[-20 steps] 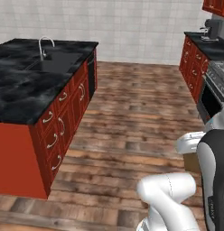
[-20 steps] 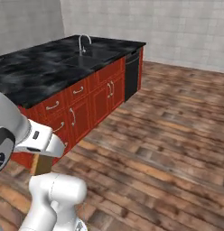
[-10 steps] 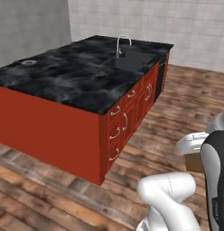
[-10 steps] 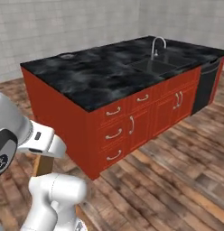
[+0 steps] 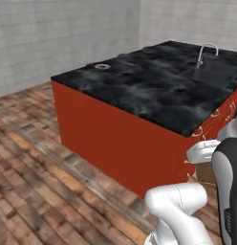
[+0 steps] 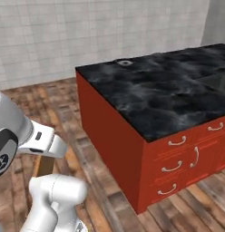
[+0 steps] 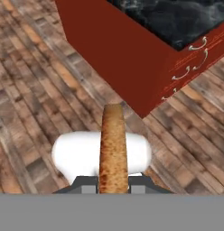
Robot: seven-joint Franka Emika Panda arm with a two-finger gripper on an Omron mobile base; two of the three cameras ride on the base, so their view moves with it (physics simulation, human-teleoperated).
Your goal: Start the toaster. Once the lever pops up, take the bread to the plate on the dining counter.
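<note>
Bread point(image 7: 113, 144) pinched edge-on in the clenched end effector point(image 7: 113, 182), standing upright between the fingertips, carried low above the wooden floor point(image 7: 37, 103). Just ahead, the corner of the black marble table point(image 5: 154, 91) on its red cabinet base point(image 6: 114, 149). Plate point(image 5: 102, 66) at the far corner of that top, well apart from the bread. Sink with faucet point(image 5: 206, 50) farther along.

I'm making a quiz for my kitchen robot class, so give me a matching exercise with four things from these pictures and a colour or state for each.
Things:
1. bread
2. dining counter
3. faucet
4. gripper

States:
A. black marble top with a red base
B. shut on a slice held edge-on
C. tan-brown, clamped between the fingers
D. silver, curved over the sink

Pairs: 1-C, 2-A, 3-D, 4-B
</note>
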